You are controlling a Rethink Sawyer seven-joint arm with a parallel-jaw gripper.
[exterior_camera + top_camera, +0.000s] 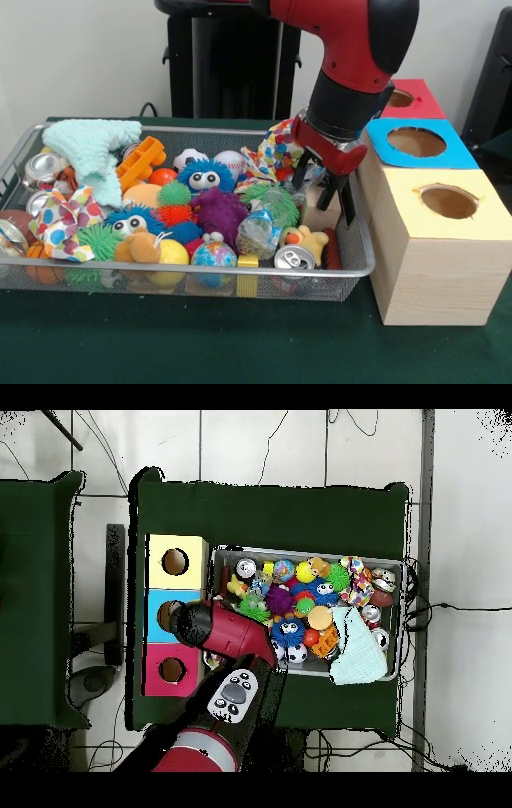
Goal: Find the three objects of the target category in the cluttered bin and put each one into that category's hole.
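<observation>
The wire mesh bin (pixel 364 264) is full of toys; it also shows in the overhead view (pixel 310 550). One clear crinkled plastic bundle (pixel 258 230) lies near the front right, beside a silver can (pixel 294 258). A second bit of clear film (pixel 290 195) shows close to my gripper. My gripper (pixel 324 188) is open and empty, with its fingers lowered into the bin's right end. The red-topped box's hole (pixel 400 98) is behind the arm, also seen in the overhead view (pixel 172 670). In the overhead view the arm (pixel 225 632) hides the gripper.
The blue-topped box (pixel 416 142) and the yellow-topped box (pixel 448 202) stand right of the bin. Polka-dot cloths (pixel 60 220), a mint knitted cloth (pixel 96 148), fuzzy balls, a purple spiky ball (pixel 218 212) and more cans (pixel 42 168) fill the bin.
</observation>
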